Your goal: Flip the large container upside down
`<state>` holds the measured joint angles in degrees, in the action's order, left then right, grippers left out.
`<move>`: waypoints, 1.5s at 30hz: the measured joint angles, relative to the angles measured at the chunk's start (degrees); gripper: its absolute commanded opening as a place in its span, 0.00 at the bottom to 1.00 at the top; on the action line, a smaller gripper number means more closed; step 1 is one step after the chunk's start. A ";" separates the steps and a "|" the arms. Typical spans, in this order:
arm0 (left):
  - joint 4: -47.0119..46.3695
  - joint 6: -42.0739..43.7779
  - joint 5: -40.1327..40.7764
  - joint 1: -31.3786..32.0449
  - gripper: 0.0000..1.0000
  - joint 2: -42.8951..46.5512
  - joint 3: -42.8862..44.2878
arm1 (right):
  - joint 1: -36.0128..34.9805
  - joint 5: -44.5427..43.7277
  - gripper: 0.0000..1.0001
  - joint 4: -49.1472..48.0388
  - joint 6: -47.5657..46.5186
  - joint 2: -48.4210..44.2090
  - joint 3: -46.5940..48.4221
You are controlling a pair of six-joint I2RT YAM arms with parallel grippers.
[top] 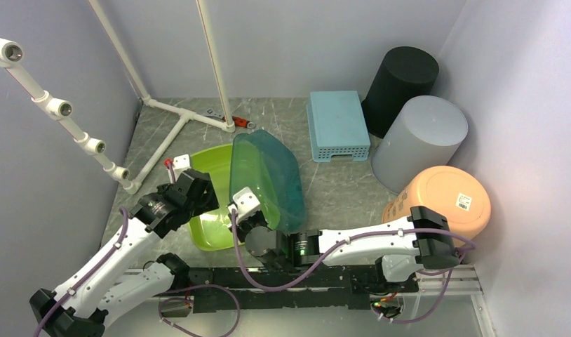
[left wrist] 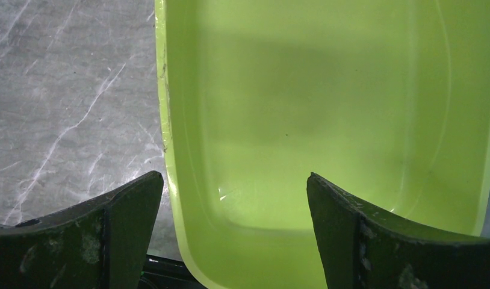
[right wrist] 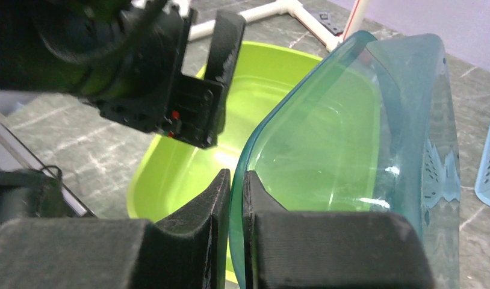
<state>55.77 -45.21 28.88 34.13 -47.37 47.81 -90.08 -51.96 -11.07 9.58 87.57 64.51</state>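
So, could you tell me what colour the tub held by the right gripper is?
The tub is translucent teal, clearest in the right wrist view.

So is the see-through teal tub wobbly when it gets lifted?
Probably light: the right gripper holds the teal tub tilted by pinching just its thin rim. Up on edge, it would likely tip if released. Its glossy plastic may slip.

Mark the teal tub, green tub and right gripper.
teal tub [top: 269, 175], top view, translucent wall.
green tub [left wrist: 327, 108], left wrist view, inner floor.
right gripper [right wrist: 235, 180], right wrist view, between fingertips pinching the teal rim.
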 measured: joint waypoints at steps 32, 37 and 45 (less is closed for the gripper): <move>-14.60 -0.98 -13.00 -28.87 0.95 -7.52 -12.24 | 9.64 18.14 0.00 -8.96 -4.72 -20.02 -23.02; -11.50 -1.07 -9.31 -30.34 0.95 -4.76 -10.99 | 11.98 20.98 0.00 -9.84 -5.22 -17.25 -22.73; -7.65 -1.20 -4.13 -30.69 0.95 0.90 -8.63 | 16.31 26.56 0.00 -11.89 -7.41 -5.97 -21.09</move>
<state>48.12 -46.41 24.75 3.44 -46.48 39.18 -73.78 -25.41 -22.96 2.17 81.60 43.42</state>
